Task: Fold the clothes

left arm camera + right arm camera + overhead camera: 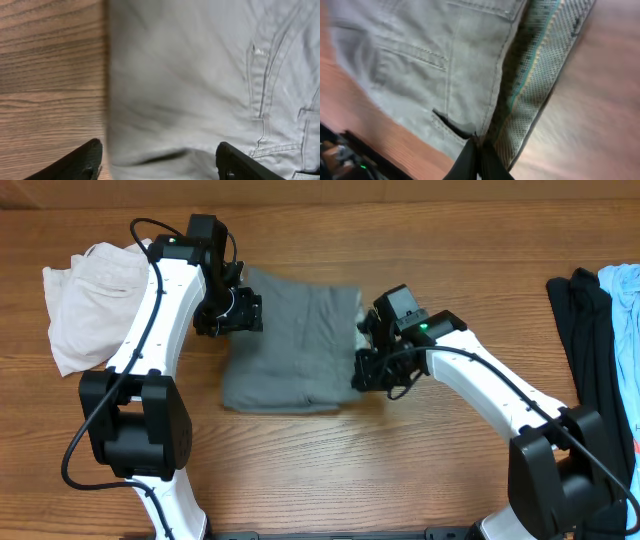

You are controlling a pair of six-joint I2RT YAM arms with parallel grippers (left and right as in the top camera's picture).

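I judged the grey shorts [290, 345] limp, light; right gripper [477, 155] pinched their 3 o'clock edge, left gripper [160, 155] spread

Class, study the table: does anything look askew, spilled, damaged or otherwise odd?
Only the grey shorts: where the right tool pinches their edge, the waistband is turned over, showing pale lining. Nothing looks spilled or damaged.

Evenly lit; wrist views seemingly motion-blurred.
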